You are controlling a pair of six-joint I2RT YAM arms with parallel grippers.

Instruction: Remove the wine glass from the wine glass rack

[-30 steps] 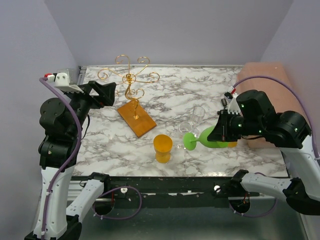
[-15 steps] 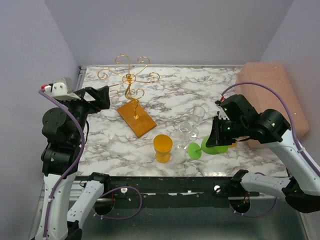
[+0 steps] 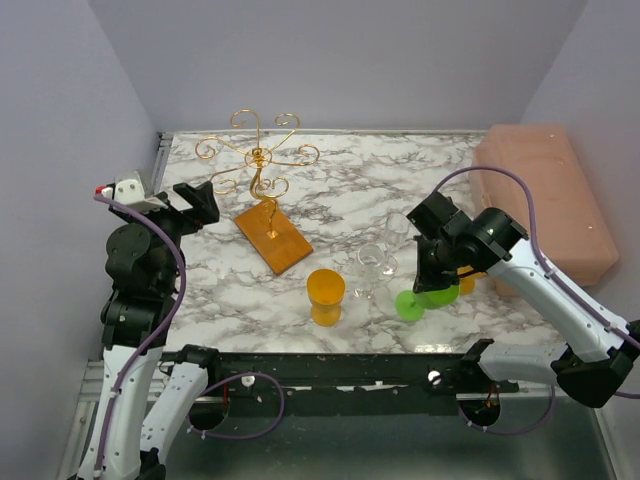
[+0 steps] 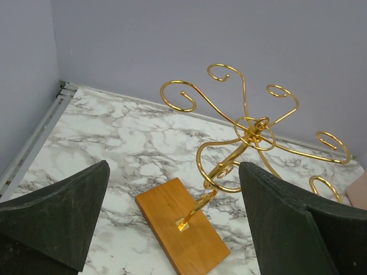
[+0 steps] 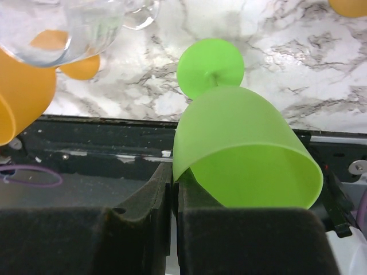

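Observation:
The gold wire wine glass rack [image 3: 258,155] stands on its orange-brown wooden base [image 3: 272,238] at the back left, with no glass on its scroll arms. It fills the left wrist view [image 4: 252,129]. My left gripper [image 3: 205,200] is open and empty, left of the rack and apart from it [image 4: 172,172]. My right gripper [image 3: 432,270] is shut on the rim of a green wine glass [image 3: 412,303], tilted, its foot low by the table's front edge. In the right wrist view the fingers pinch the bowl's wall [image 5: 246,149].
An orange cup [image 3: 325,293] stands at front centre. Two clear wine glasses [image 3: 377,262] stand just left of the right gripper, and one shows in the right wrist view [image 5: 57,28]. A pink block [image 3: 545,190] lies along the right edge. The table's black front rail [image 5: 86,149] is below the green glass.
My right arm has lowered with the green glass, bringing its foot down near the front edge. My left arm has drawn back and lowered, away from the rack.

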